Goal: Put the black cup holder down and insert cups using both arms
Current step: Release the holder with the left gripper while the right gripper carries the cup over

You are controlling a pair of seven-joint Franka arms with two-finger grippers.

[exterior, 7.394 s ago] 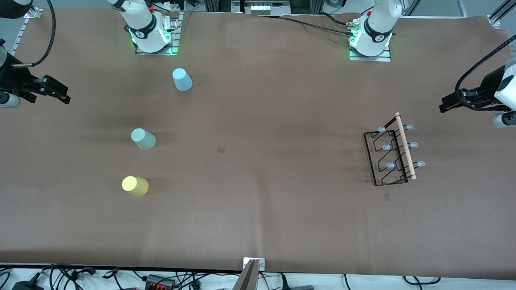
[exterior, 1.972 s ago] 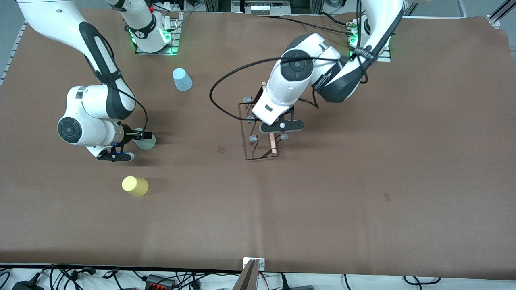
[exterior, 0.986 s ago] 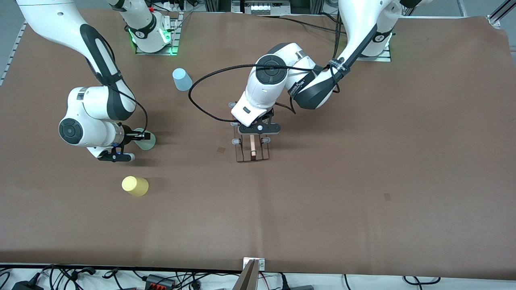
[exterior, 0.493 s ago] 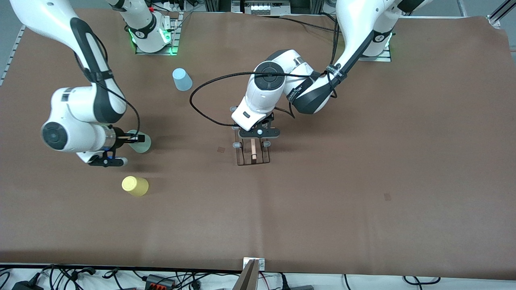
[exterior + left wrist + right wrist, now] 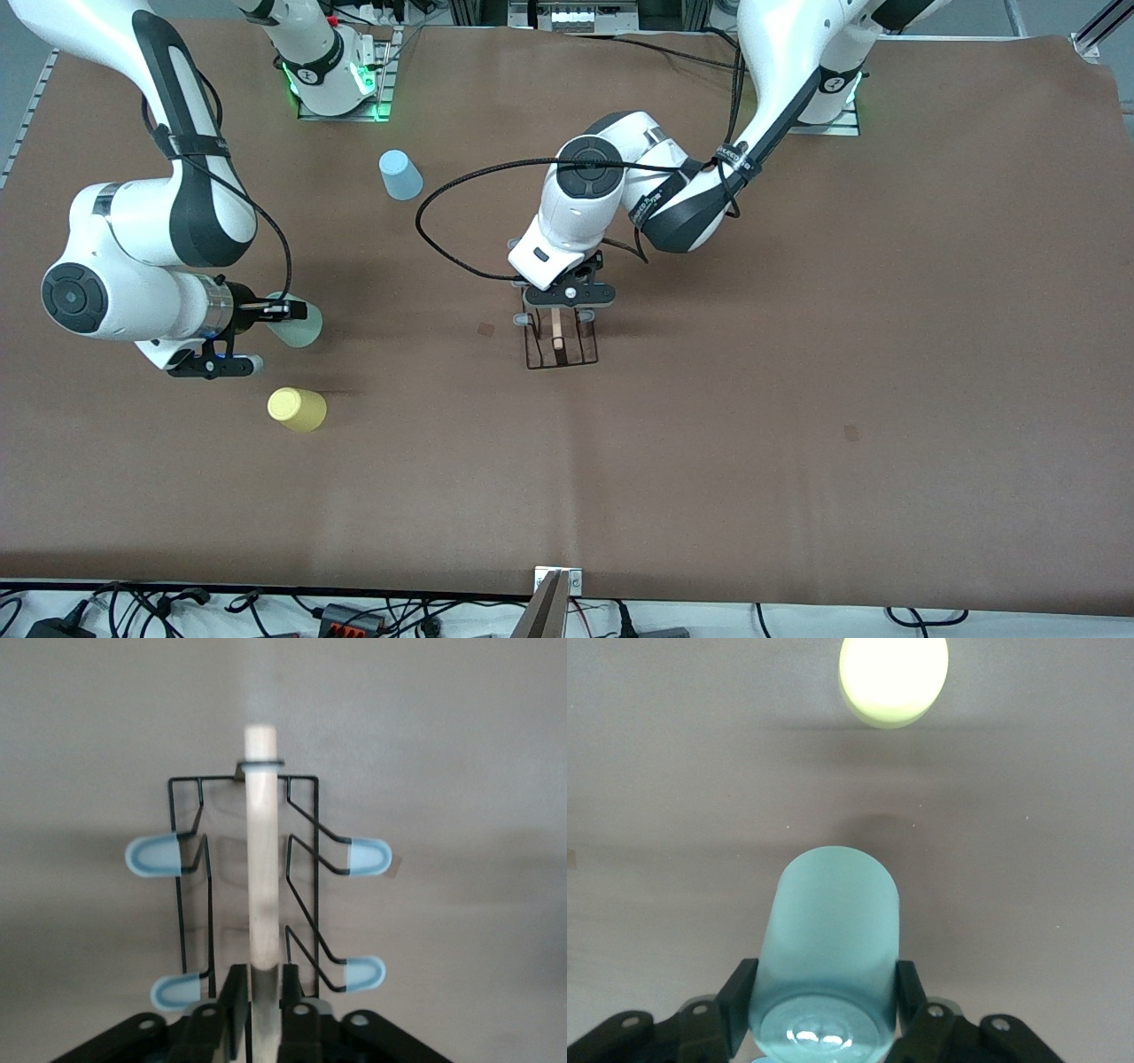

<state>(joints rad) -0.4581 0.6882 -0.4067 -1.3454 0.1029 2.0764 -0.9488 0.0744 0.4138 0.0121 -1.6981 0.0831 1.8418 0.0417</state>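
The black cup holder (image 5: 561, 344) stands at the table's middle, its wooden rod handle (image 5: 260, 859) held by my left gripper (image 5: 567, 297), which is shut on it. Its pale pegs (image 5: 159, 855) stick out on both sides. My right gripper (image 5: 285, 312) is shut on the mint green cup (image 5: 297, 324), which is upside down in the fingers above the table, also seen in the right wrist view (image 5: 828, 948). The yellow cup (image 5: 298, 408) stands upside down, nearer the front camera; it shows in the right wrist view (image 5: 893, 678). The light blue cup (image 5: 400, 175) stands upside down near the right arm's base.
Brown mat (image 5: 797, 399) covers the table. Cables (image 5: 177, 607) lie along the front edge. A black cable (image 5: 443, 248) loops from the left arm's wrist over the table beside the holder.
My right gripper has lifted the mint green cup off the table. My left gripper has set the holder far across the table, at its middle.
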